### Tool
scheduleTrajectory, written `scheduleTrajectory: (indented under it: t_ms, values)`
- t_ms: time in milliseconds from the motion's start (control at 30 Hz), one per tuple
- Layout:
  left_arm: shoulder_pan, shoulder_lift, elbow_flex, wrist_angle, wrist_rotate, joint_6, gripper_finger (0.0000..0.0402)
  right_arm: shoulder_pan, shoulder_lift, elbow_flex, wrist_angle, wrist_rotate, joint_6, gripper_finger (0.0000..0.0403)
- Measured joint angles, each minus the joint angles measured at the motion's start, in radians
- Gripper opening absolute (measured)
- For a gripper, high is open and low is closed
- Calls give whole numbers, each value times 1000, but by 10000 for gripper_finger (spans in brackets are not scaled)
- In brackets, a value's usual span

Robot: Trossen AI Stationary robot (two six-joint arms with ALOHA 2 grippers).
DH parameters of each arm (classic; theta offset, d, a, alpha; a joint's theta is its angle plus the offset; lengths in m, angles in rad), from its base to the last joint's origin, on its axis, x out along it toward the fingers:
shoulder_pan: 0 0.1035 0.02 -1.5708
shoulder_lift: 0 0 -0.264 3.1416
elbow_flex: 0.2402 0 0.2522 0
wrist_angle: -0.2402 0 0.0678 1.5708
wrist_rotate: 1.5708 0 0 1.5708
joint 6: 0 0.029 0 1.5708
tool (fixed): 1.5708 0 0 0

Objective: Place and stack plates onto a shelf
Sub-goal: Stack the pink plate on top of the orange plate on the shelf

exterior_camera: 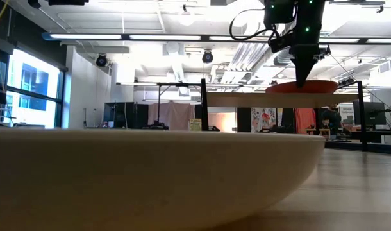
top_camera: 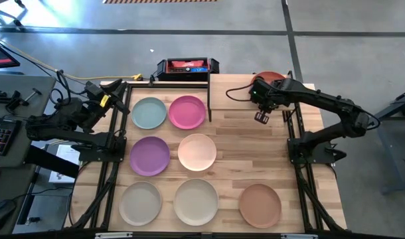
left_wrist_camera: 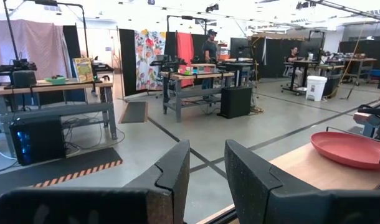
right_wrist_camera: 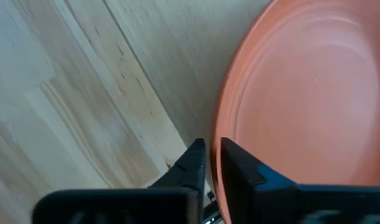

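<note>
Terracotta plate (right_wrist_camera: pixel 302 93) on shelf (right_wrist_camera: pixel 84 93) — right gripper (right_wrist_camera: pixel 213 163) slightly parted astride rim

Terracotta plate (top_camera: pixel 271 77) on the shelf (top_camera: pixel 242 93): largely hidden beneath the right tool (top_camera: pixel 261 117) and its arm in the high view. Beige plate (exterior_camera: pixel 150 173): fills the low view foreground, cut off by the frame, hiding the tabletop and remaining plates behind it.

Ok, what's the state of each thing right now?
Shelf: holds one plate.
Red plate: flat on it, alone.
Seven other plates: on the table, unstacked.
Right tool: at the red plate's rim.
Left tool: open, empty, near the table's left edge.
</note>
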Motion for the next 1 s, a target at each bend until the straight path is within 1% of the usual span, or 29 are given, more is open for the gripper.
scheduleTrajectory:
  t_ms: [167,333,467,633,767,867,933,1000]
  values:
    - [0,0,0,0,0,0,90,0,0,0,-2,37,20,85]
    - [0,0,0,0,1,0,90,0,-1,0,0,48,24,111]
    - [0,0,0,0,1,-1,90,0,-1,0,-1,36,24,114]
    - [0,0,0,0,2,-4,90,0,-1,8,-14,-18,43,114]
    - [0,0,0,1,3,-25,90,0,-2,61,-45,-19,50,114]
    - [0,7,0,16,28,-25,90,0,-2,119,-53,-19,50,114]
    - [0,21,0,63,55,3,90,0,-2,159,-59,-19,50,114]
    - [0,42,1,129,72,65,90,0,-2,199,-59,-19,50,114]
